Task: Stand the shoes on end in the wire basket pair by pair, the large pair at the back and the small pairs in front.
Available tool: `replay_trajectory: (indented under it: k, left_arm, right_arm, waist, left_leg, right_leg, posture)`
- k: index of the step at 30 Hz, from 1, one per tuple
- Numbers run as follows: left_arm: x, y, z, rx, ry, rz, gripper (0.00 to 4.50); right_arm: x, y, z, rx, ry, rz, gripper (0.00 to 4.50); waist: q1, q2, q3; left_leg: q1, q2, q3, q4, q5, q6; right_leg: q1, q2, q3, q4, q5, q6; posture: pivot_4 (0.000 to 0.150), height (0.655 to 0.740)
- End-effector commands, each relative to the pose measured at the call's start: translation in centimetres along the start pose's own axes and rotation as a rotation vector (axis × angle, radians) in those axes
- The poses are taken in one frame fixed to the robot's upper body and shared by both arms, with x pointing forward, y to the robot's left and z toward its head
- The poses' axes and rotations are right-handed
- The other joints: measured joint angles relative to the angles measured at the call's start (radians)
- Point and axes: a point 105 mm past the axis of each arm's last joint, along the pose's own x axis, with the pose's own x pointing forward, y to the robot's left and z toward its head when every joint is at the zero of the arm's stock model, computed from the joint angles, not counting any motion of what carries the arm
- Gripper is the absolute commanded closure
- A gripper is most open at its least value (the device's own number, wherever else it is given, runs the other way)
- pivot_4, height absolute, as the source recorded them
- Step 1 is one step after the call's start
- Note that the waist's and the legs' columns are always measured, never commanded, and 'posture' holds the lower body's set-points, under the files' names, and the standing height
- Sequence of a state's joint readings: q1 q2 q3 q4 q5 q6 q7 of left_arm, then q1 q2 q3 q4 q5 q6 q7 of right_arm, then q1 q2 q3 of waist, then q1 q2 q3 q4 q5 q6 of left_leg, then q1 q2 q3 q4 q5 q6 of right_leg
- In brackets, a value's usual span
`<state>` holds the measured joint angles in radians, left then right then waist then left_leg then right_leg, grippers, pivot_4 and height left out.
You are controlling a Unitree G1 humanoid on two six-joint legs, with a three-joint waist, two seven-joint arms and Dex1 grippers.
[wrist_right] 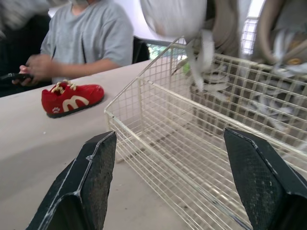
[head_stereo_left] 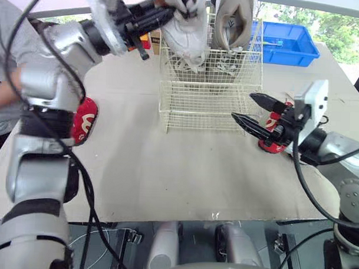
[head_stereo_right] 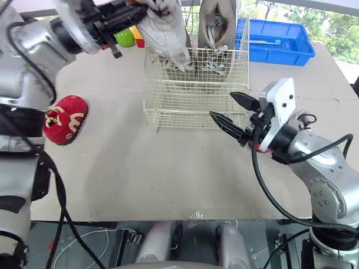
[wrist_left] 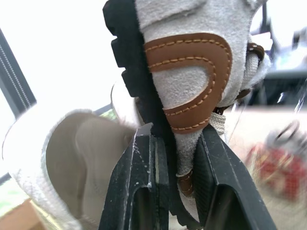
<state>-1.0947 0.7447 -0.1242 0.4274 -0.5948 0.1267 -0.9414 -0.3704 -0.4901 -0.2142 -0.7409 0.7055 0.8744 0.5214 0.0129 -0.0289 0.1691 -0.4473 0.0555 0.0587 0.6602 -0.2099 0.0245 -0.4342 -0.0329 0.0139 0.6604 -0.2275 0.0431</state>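
Left gripper is pinched tight on the sole edge of a small white shoe. The shoe hangs over the back-left of the wire basket, lower end at or just inside the rim; can't tell which. Both large shoes already stand on end in the back compartment.

Right gripper is part open and empty, hovering just beside the basket's front right corner.

Front compartment is bare. Small red shoe lies on the table well left of the basket, and the other red shoe lies just behind the right gripper.

My read: large pair fully placed. First small shoe still in the gripper, so half of the job is left.
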Motion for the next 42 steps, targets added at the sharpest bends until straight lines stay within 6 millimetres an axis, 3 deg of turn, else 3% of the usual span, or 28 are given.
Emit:
replay_trajectory:
  k: [1, 4, 6, 11, 12, 13, 15, 18, 22, 24, 28, 30, 31, 33, 37, 42]
  left_arm:
    - [0.5, -0.3, -2.6, 0.102, 0.057, -0.064, 4.13]
    - [0.2, -0.7, -6.1, 0.053, 0.142, -0.099, 4.13]
    - [-0.4, -0.8, -7.4, 0.012, 0.199, -0.123, 4.13]
    - [-1.1, -0.3, -7.4, -0.037, 0.23, -0.104, 1.89]
    - [-1.4, -0.3, -7.4, -0.037, 0.24, -0.107, 1.32]
    - [-1.6, -0.1, -7.0, -0.037, 0.232, -0.103, 0.89]
    - [-2.0, 0.3, -5.8, -0.027, 0.215, -0.087, 0.12]
    - [-3.0, 1.0, -3.6, -0.022, 0.184, -0.041, 0.12]
    - [-3.9, -0.2, -1.1, -0.089, 0.097, -0.046, 0.12]
    - [-4.3, -2.7, 0.6, -0.226, 0.009, -0.128, 0.12]
    - [-5.3, -8.5, 1.5, -0.442, -0.041, -0.279, 0.12]
    - [-5.0, -11.9, -0.6, -0.524, -0.027, -0.283, 0.12]
    - [-4.6, -12.6, -1.5, -0.515, -0.016, -0.233, 0.12]
    - [-3.3, -11.5, -2.3, -0.48, -0.04, -0.048, 0.12]
    - [-2.5, -7.9, -3.2, -0.348, 0.009, 0.321, 0.12]
    - [-0.5, -7.3, -3.4, -0.262, 0.053, 0.526, 0.12]
  right_arm:
    - [-1.8, 0.8, 1.0, -0.129, -0.036, 0.006, 1.16]
    - [-3.1, 0.6, 0.8, -0.158, -0.026, -0.005, 1.16]
    - [-3.6, 0.3, 0.8, -0.159, -0.014, -0.023, 1.16]
    - [-4.4, -0.4, 0.6, -0.099, -0.01, -0.068, 1.03]
    - [-4.4, -0.4, 0.5, -0.087, -0.012, -0.07, 0.46]
    - [-4.3, -0.4, 0.4, -0.077, -0.013, -0.069, 0.17]
    - [-4.2, -0.4, 0.3, -0.079, -0.009, -0.072, 0.0]
    - [-4.0, -0.3, 0.0, -0.09, 0.004, -0.059, 0.0]
    - [-4.0, -1.1, -0.4, -0.088, 0.017, -0.1, 0.0]
    - [-4.7, -2.6, -0.9, -0.099, 0.051, -0.198, 0.0]
    - [-6.6, -5.2, -2.6, -0.118, 0.183, -0.369, 0.0]
    - [-7.6, -6.8, -2.8, -0.097, 0.256, -0.437, 0.0]
    - [-7.8, -7.3, -2.5, -0.137, 0.277, -0.452, 0.0]
    - [-8.0, -6.4, -1.4, -0.089, 0.233, -0.374, 0.0]
    - [-7.3, -0.5, 2.2, -0.1, 0.088, -0.035, 0.0]
    - [-7.0, 1.0, 2.6, -0.101, 0.081, 0.016, 0.0]
  waist:
    - [-0.001, 0.0, 0.0]
    - [-0.007, -0.002, 0.001]
    - [-0.007, -0.001, 0.001]
    - [-0.011, -0.001, 0.001]
    - [-0.013, -0.001, 0.001]
    - [-0.016, -0.001, 0.001]
    - [-0.021, -0.001, 0.001]
    - [-0.029, -0.001, 0.001]
    - [-0.025, -0.001, 0.001]
    - [-0.024, -0.001, 0.001]
    - [-0.024, -0.001, 0.001]
    - [-0.022, 0.002, -0.001]
    - [-0.023, 0.004, -0.002]
    - [-0.019, 0.004, -0.002]
    - [-0.001, 0.001, 0.0]
    - [0.001, 0.001, -0.001]
  left_leg:
    - [-0.001, 0.0, 0.0, 0.0, 0.0, 0.0]
    - [-0.003, 0.0, 0.0, 0.0, 0.0, 0.0]
    - [-0.003, 0.0, 0.0, 0.0, 0.0, 0.0]
    - [-0.001, 0.001, -0.001, 0.001, 0.0, 0.0]
    - [-0.001, 0.001, -0.001, 0.001, 0.0, 0.0]
    - [0.0, 0.001, -0.001, 0.001, 0.0, 0.0]
    - [0.0, 0.001, -0.001, 0.003, 0.0, 0.0]
    - [-0.001, 0.001, -0.002, 0.003, 0.0, 0.0]
    - [-0.001, 0.002, -0.002, 0.003, 0.0, 0.0]
    - [-0.002, 0.002, -0.002, 0.005, 0.0, 0.0]
    - [-0.001, 0.002, -0.004, 0.007, 0.0, 0.001]
    - [-0.001, 0.001, -0.007, 0.008, 0.0, 0.001]
    - [0.001, 0.0, -0.008, 0.008, -0.001, 0.001]
    - [0.004, -0.001, -0.008, 0.008, -0.001, 0.002]
    - [0.002, -0.001, -0.011, 0.009, -0.001, 0.002]
    - [0.003, -0.001, -0.011, 0.009, -0.001, 0.002]
  right_leg:
    - [0.0, 0.0, 0.0, 0.0, 0.0, 0.0]
    - [-0.002, 0.001, 0.001, 0.0, 0.0, 0.001]
    - [-0.003, 0.001, 0.001, 0.0, -0.001, 0.001]
    - [-0.002, 0.001, 0.001, 0.002, -0.001, 0.002]
    - [-0.001, 0.001, 0.001, 0.002, -0.001, 0.001]
    - [-0.001, 0.001, 0.001, 0.002, -0.001, 0.001]
    - [0.0, 0.001, 0.001, 0.003, -0.001, 0.001]
    - [-0.001, 0.001, 0.001, 0.003, -0.001, 0.001]
    - [-0.001, 0.001, 0.0, 0.003, -0.001, 0.002]
    - [0.0, 0.0, 0.0, 0.003, -0.001, 0.002]
    - [0.001, -0.002, 0.001, 0.004, -0.002, 0.003]
    - [0.002, -0.002, 0.0, 0.004, -0.002, 0.003]
    - [0.005, 0.0, 0.002, 0.003, -0.001, 0.003]
    - [0.008, -0.001, 0.003, 0.003, -0.002, 0.003]
    - [0.01, 0.005, 0.002, 0.003, -0.001, 0.003]
    - [0.012, 0.005, 0.002, 0.0, -0.002, 0.003]
  posture:
    - [0.15, 0.74]
    - [0.15, 0.74]
    - [0.15, 0.74]
    - [0.15, 0.74]
    - [0.15, 0.74]
    - [0.15, 0.74]
    - [0.15, 0.74]
    - [0.15, 0.74]
    - [0.15, 0.74]
    - [0.15, 0.74]
    - [0.15, 0.74]
    - [0.15, 0.74]
    - [0.15, 0.74]
    - [0.15, 0.74]
    - [0.15, 0.74]
    - [0.15, 0.74]
